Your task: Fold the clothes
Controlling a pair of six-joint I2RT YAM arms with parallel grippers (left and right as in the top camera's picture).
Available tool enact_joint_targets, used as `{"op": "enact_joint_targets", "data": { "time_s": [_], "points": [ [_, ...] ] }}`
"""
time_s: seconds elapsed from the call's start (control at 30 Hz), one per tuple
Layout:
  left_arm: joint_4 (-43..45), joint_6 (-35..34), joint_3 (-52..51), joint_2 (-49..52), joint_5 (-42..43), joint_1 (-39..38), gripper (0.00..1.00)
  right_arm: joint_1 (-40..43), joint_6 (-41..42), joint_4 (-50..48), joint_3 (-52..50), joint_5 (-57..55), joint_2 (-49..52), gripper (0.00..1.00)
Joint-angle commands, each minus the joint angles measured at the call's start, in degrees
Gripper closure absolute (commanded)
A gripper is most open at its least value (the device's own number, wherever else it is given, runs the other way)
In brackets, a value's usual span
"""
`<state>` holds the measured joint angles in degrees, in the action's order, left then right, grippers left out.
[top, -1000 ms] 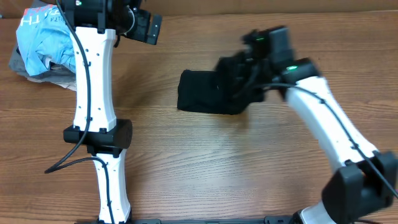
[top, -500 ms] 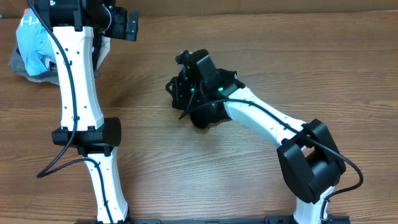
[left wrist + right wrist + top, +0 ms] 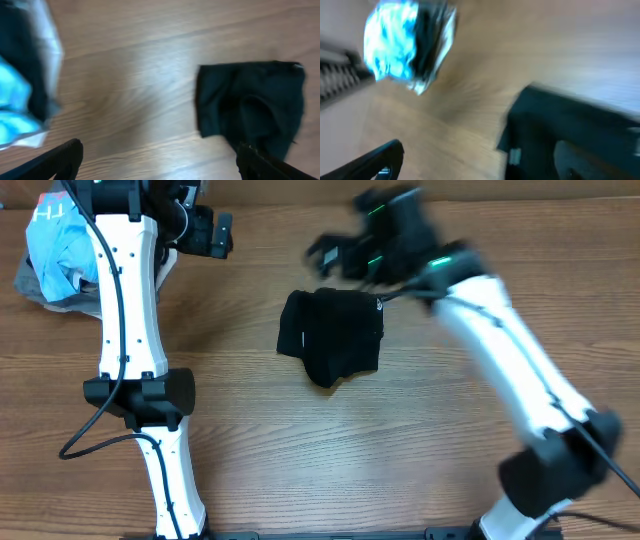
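The clothes (image 3: 332,335), a plain black garment, lie in a compact folded bundle at the middle of the wooden table (image 3: 420,450). My right gripper (image 3: 335,242) hovers blurred just behind the bundle, open and holding nothing. In the right wrist view the clothes (image 3: 570,125) fill the lower right, a small white tag (image 3: 514,156) at their edge, and the right gripper (image 3: 485,167) is spread wide. My left gripper (image 3: 205,230) is open at the far left, away from the bundle. The left wrist view has the clothes (image 3: 250,102) at right and the left gripper (image 3: 160,167) open over bare wood.
A heap of other garments, with a light blue printed shirt (image 3: 62,250) on top, sits at the table's far left corner. That same pile (image 3: 22,90) is at the left in the left wrist view, and the pile (image 3: 405,45) appears upper left in the right wrist view.
My right gripper has opened, let go of the clothes and swung up and back from them. The bundle now lies free on the table. The left arm shifted slightly.
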<state>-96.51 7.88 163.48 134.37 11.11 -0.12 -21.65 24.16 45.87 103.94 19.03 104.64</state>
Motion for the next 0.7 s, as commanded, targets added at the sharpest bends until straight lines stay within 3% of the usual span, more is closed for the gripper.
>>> {"op": "enact_joint_targets", "data": {
  "time_s": [0.0, 0.27, 0.67],
  "points": [
    [-0.3, 6.8, -6.5, 0.3, 13.9, -0.7, 0.00, 8.8, -0.2, 5.8, 2.6, -1.3, -3.9, 0.00],
    [4.6, 17.0, -26.1, 0.3, 20.9, -5.0, 0.00, 17.3, -7.4, 16.3, 2.6, -1.0, -3.6, 0.00],
    [28.0, 15.7, -45.4, 0.3, 20.3, -11.3, 0.00, 18.5, -8.1, 18.1, 2.5, -1.7, -3.6, 0.00]
  ]
}}
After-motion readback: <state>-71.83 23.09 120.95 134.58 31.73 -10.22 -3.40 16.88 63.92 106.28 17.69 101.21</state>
